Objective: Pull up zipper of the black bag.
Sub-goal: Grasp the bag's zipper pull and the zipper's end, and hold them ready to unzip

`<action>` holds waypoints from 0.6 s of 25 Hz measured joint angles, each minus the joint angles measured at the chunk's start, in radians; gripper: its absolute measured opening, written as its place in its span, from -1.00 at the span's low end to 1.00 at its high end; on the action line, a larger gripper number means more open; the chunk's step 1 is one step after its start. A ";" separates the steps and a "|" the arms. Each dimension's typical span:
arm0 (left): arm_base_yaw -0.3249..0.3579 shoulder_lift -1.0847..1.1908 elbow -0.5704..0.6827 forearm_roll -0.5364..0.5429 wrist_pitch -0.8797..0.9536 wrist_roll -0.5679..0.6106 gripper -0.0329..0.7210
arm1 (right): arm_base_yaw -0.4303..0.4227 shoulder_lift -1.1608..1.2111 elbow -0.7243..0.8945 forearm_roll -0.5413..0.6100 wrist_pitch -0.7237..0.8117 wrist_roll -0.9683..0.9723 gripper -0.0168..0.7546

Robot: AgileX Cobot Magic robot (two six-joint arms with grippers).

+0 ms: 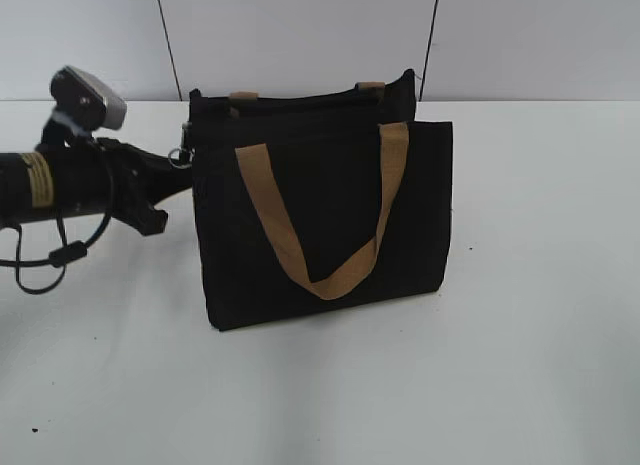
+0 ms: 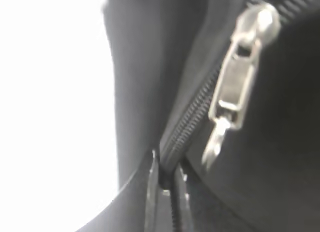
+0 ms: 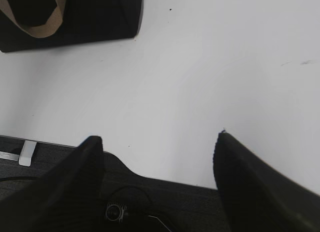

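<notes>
Bag position: the black bag (image 1: 325,225) stands upright at the centre of the exterior view on a white table (image 1: 520,365); one tan handle (image 1: 320,240) hangs in a loop down the front panel, and the tops of a second handle (image 1: 245,97) show at the rear upper edge.

Zipper position: the zipper (image 1: 300,110) runs along the bag's top edge; in the left wrist view its teeth (image 2: 192,119) run diagonally from lower centre to upper right of the frame; the silvery pull tab (image 2: 235,92) hangs from the slider at upper right, blurred by closeness. In the exterior view a small metal part shows at the bag's upper left corner, just beside the gripper tip.

Left arm: the left gripper (image 1: 178,170) enters from the left edge of the exterior view and meets the bag's upper left corner; a wrist camera (image 1: 88,97) sits above the arm and a black cable (image 1: 50,255) loops below it. The jaws are nearly closed; the fingertips merge with the black fabric in the exterior view, but the left wrist view shows their thin dark edges close together at bottom centre beside the zipper.

Right arm: the right gripper (image 3: 157,154) appears at the bottom of the right wrist view; its two dark fingers (image 3: 85,167) stand wide apart over bare table with nothing between them; the bag's lower corner (image 3: 75,22) lies well apart at the upper left of that frame.
</notes>
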 joint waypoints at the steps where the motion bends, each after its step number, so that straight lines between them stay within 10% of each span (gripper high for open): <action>1: 0.001 -0.039 0.000 -0.001 0.042 0.000 -0.82 | 0.000 0.000 0.000 0.000 0.000 0.000 0.40; 15: -0.027 -0.380 0.001 0.073 0.174 -0.078 -0.82 | 0.000 0.028 -0.016 0.124 -0.009 -0.175 0.40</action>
